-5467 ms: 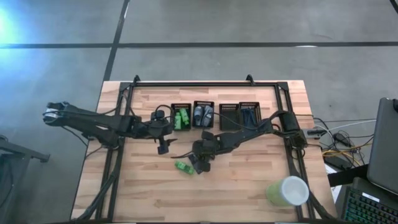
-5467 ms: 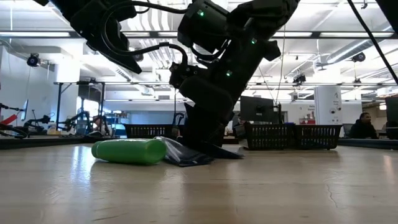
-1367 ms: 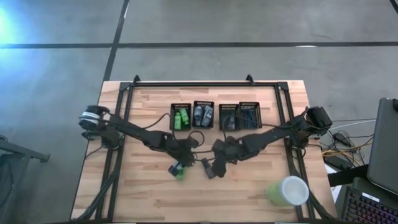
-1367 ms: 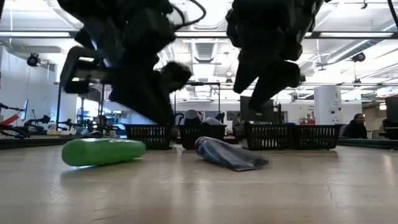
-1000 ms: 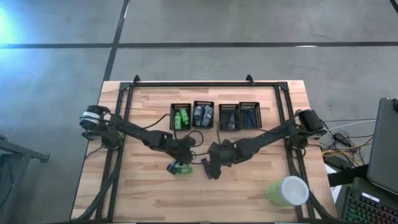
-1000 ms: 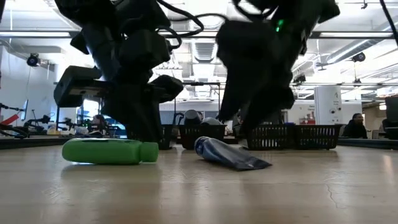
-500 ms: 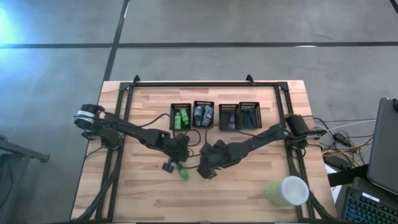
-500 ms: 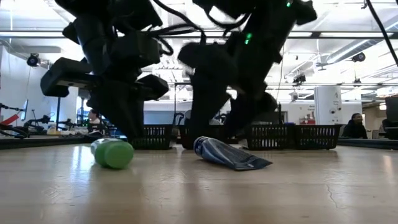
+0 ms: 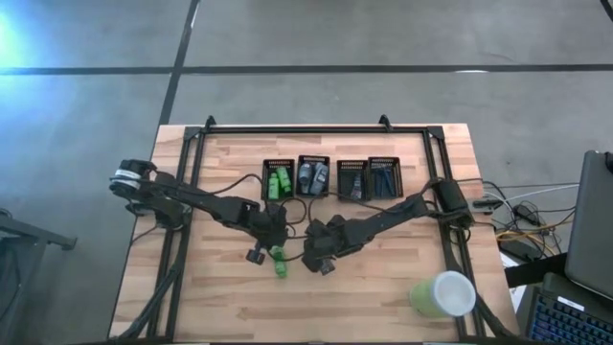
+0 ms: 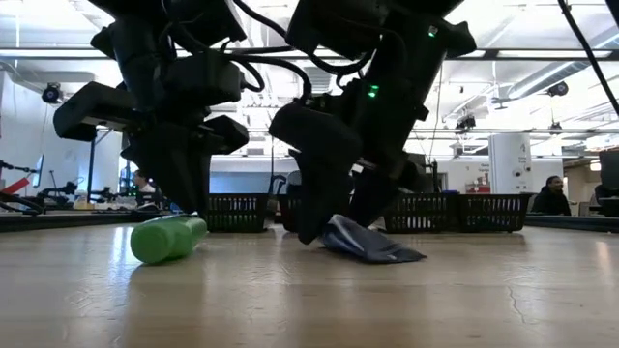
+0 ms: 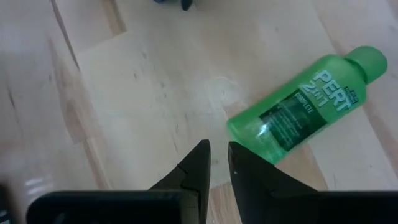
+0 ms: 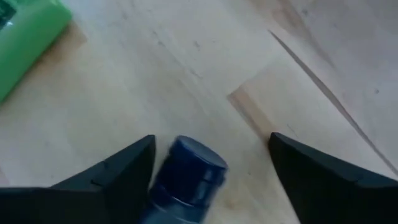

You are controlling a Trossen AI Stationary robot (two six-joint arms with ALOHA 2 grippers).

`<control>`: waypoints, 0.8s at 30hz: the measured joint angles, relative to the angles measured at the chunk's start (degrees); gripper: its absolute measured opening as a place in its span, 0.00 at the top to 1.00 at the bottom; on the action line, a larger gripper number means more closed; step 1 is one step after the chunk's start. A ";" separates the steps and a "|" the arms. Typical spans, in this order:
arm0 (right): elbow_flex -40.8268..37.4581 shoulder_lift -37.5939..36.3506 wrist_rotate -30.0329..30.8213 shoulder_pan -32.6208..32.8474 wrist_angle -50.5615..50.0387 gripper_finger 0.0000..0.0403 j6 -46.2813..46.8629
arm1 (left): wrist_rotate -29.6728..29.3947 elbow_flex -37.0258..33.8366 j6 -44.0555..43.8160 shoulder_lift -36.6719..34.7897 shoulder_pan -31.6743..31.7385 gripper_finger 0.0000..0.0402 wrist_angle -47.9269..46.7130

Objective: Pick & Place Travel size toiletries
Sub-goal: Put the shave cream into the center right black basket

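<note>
A green bottle (image 9: 279,262) lies on its side on the wooden table, its cap toward the near edge. My left gripper (image 11: 217,155) is slightly open and points down right beside the bottle's (image 11: 305,106) bottom end. A grey-blue tube (image 10: 372,246) with a dark blue cap (image 12: 189,171) lies flat to the bottle's right. My right gripper (image 12: 211,168) is open and low over the tube, one finger on either side of the cap end. The cap lies close to one finger (image 12: 118,168). In the high view the right gripper (image 9: 316,261) hides the tube. My left gripper stands with the outer side of one finger (image 11: 245,165) next to the green bottle's bottom end (image 11: 239,127), slanting down from the far left. I cannot tell whether it touches. The bottle lies flat on the table.
Four black mesh bins (image 9: 330,178) stand in a row at the table's far middle, holding green, grey and dark items. A large pale green cup (image 9: 442,295) lies at the near right corner. Bare wood lies to the near left.
The green bottle has turned about on the table, from lying crosswise to pointing its cap toward the near edge. My left gripper has come down and toward the near edge. My right gripper has moved a little rightward, and its fingers now stand on either side of the tube's cap end.
</note>
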 joint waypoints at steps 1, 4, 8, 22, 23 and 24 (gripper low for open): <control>-0.08 -0.20 0.01 -0.01 -0.19 0.26 -0.13 | -0.21 0.00 0.00 -0.01 -0.01 0.84 0.04; -0.12 -0.40 -0.38 -0.43 -0.77 0.41 -0.47 | -1.15 0.00 0.00 -0.02 0.00 0.84 0.01; -0.22 -0.85 -2.29 -0.78 -1.00 0.64 -0.95 | -1.18 0.00 0.02 -0.02 0.00 0.84 -0.02; -2.70 -11.07 -0.63 -3.61 -9.74 0.98 -1.80 | -1.45 0.00 -5.42 -2.25 -0.07 0.84 -6.14; -3.36 -12.20 -0.44 -3.61 -9.93 0.98 -3.07 | -1.64 0.00 -5.68 -2.74 -0.07 0.84 -6.67; -3.96 -13.33 -0.35 -3.61 -10.08 0.97 -5.65 | -1.66 0.00 -5.73 -3.25 -0.07 0.84 -7.17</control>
